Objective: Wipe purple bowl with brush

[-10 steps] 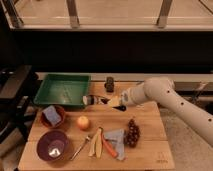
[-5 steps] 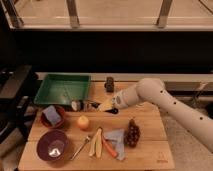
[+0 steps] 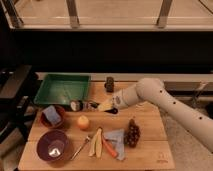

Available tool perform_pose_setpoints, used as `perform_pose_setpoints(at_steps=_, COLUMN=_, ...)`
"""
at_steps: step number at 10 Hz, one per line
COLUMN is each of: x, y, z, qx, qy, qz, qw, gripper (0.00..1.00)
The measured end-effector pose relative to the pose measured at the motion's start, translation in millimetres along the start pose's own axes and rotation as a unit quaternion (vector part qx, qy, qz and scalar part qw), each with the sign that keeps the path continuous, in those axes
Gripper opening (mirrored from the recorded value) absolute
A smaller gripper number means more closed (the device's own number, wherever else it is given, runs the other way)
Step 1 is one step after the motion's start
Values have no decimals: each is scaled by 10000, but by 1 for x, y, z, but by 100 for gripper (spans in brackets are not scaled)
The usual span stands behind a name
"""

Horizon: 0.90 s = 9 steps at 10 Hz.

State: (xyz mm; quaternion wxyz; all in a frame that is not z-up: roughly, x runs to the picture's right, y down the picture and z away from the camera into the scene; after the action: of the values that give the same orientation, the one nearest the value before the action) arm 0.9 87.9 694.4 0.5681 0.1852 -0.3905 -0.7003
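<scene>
Purple bowl (image 3: 52,145) sits at the front left corner of the wooden desk (image 3: 150,120) with a pale glint inside it, well apart from the claw (image 3: 103,106). The claw hangs over the middle of the desk, just in front of the green tray (image 3: 62,90). Its fingers are together on the pale yellow part of the brush (image 3: 82,105), though the exact grip point is hard to make out. The brush's whitish head points left, near the reddish-brown bowl (image 3: 61,121). The arm (image 3: 165,102) is cut off at the right edge.
</scene>
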Motion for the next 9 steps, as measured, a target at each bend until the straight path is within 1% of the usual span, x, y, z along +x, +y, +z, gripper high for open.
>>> perform_pose_setpoints(at_steps=1, x=1, y=-10, z=2, qx=66, qy=-13, qz=-206, qw=9998, gripper=0)
perform_pose_setpoints(at_steps=2, x=2, y=-27, z=11, qx=183, qy=-43, qz=-491, qw=9986, gripper=0)
perform_pose_setpoints(at_steps=3, x=2, y=-49, z=24, qx=304, qy=-79, qz=-815, qw=9962, gripper=0)
perform_pose_setpoints(at_steps=4, x=2, y=-70, z=37, qx=409, qy=-118, qz=-1105, qw=9930, gripper=0)
perform_pose_setpoints(at_steps=5, x=0, y=-87, z=49, qx=504, qy=-156, qz=-1348, qw=9895, gripper=0)
perform_pose_setpoints(at_steps=6, x=-7, y=-108, z=62, qx=656, qy=-196, qz=-1678, qw=9834, gripper=0)
perform_pose_setpoints(at_steps=7, x=-18, y=-121, z=70, qx=779, qy=-248, qz=-1912, qw=9781, gripper=0)
perform_pose_setpoints(at_steps=8, x=-30, y=-130, z=77, qx=897, qy=-329, qz=-2086, qw=9733, gripper=0)
perform_pose_setpoints(at_steps=9, x=-43, y=-136, z=86, qx=1001, qy=-429, qz=-2189, qw=9696, gripper=0)
